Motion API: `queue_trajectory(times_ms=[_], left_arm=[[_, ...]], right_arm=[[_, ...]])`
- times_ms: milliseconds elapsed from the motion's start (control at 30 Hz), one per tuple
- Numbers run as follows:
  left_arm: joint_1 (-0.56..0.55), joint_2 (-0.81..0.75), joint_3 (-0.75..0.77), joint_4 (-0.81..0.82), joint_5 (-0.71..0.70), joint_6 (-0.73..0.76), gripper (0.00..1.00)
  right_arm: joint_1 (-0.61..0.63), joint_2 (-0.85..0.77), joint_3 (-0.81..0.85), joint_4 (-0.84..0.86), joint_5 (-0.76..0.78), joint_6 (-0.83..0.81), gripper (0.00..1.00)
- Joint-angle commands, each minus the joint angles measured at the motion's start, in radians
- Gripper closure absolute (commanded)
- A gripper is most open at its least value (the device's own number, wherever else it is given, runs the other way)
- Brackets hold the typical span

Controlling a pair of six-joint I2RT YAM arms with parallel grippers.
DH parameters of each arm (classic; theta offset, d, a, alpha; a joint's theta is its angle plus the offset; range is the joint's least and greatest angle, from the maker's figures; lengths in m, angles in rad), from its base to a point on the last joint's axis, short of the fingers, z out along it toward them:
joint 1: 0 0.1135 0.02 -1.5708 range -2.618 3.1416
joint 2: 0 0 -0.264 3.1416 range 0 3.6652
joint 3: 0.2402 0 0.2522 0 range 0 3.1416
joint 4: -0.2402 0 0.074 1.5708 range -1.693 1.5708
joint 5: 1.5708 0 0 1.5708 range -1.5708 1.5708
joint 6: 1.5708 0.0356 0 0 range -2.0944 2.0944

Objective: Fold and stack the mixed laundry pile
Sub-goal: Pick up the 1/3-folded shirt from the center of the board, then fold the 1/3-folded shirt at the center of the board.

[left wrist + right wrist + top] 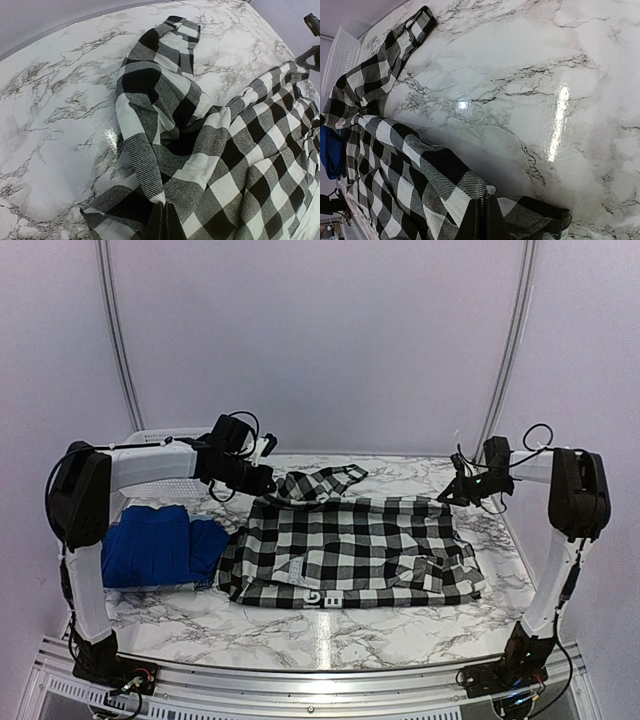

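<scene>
Left wrist, pinch: left gripper (pixel 161 227) closed thin on a fold of the black-and-white buffalo-check flannel shirt (pixel 215 165); a sleeve trails over the white marble-patterned table (pixel 55 125).
Right wrist, pinch: right gripper (pixel 482 220) likewise clamped on the shirt's edge.
Overhead, position: flannel spread mid-table between both arms; royal-blue shirt (pixel 155 545) lies just beside its left edge.
Handling: soft, light and limp; it will probably sag and drag, so corners and seams look the surest hold.

The buffalo-check flannel shirt (pixel 350 550) lies spread flat, a folded royal-blue shirt (pixel 160 545) just left.
</scene>
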Motion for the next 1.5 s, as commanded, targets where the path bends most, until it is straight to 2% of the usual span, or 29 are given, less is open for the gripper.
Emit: queue_trajectory(times_ms=[0, 300, 533, 800, 900, 1033, 1233, 1467], left_arm=[[-0.024, -0.08, -0.056, 0.036, 0.015, 0.004, 1.0], [-0.054, -0.171, -0.235, 0.039, 0.033, 0.014, 1.0], [-0.081, -0.152, -0.33, 0.046, 0.075, 0.019, 1.0], [-0.074, -0.14, -0.302, 0.058, 0.052, -0.021, 1.0], [-0.036, -0.167, -0.282, 0.062, 0.104, -0.06, 1.0], [-0.032, -0.19, -0.287, 0.056, 0.13, -0.035, 1.0], [-0.05, -0.174, -0.335, 0.051, 0.154, -0.008, 1.0], [-0.085, -0.163, -0.369, 0.04, 0.085, 0.02, 1.0]], right_arm=[[-0.013, -0.053, -0.009, 0.039, -0.044, 0.005, 1.0], [-0.031, -0.097, -0.103, 0.038, -0.019, -0.014, 1.0], [-0.039, -0.061, -0.144, 0.004, 0.033, -0.025, 1.0], [-0.039, -0.012, -0.097, -0.014, 0.001, 0.006, 1.0], [-0.042, -0.035, -0.067, -0.034, 0.008, -0.007, 1.0], [-0.046, -0.049, -0.045, -0.071, 0.023, -0.028, 1.0], [-0.046, -0.05, -0.086, -0.081, 0.034, -0.067, 1.0], [-0.05, -0.074, -0.14, -0.102, 0.058, -0.071, 1.0]])
